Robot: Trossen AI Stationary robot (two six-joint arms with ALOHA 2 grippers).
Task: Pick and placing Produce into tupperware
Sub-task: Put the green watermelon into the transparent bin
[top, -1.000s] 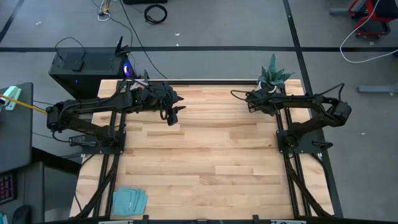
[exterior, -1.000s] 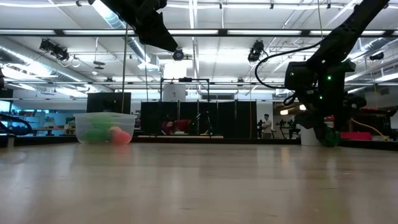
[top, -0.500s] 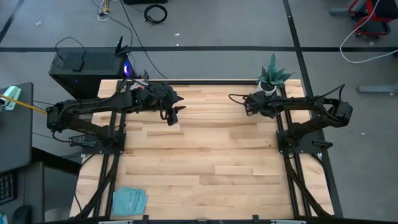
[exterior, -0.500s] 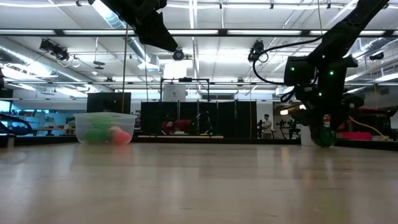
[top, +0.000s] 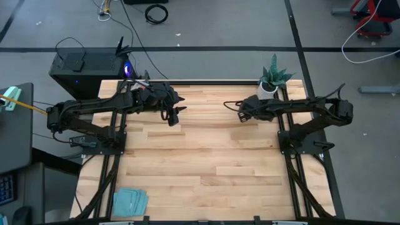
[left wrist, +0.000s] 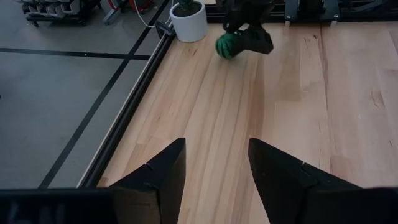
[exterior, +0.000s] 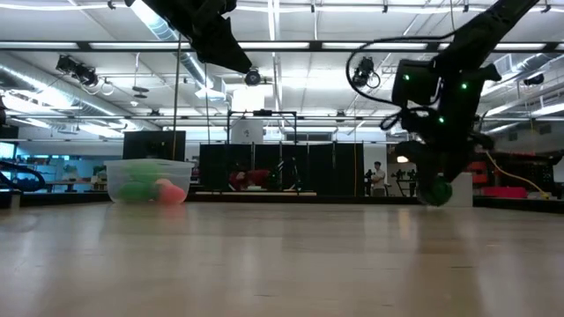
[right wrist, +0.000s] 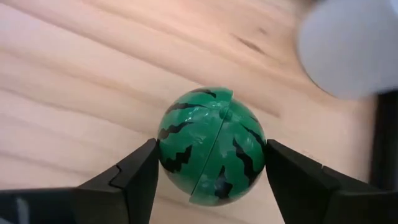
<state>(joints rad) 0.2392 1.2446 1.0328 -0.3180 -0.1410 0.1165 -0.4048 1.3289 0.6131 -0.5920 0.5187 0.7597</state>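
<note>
dark green striped ball [right wrist: 211,146] sat clamped in the right gripper [right wrist: 211,155], mid-carry; next, cross left to the tupperware [exterior: 148,180] (left gripper [left wrist: 214,162] gaped empty).

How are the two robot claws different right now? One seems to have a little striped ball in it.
The right gripper is shut on the dark green striped ball, one finger on each side; the left gripper is open and holds nothing. The right gripper hangs near the white-potted plant, while the left one waits over the table's far left part. Both are dark, two-fingered and raised off the wooden table.
</note>
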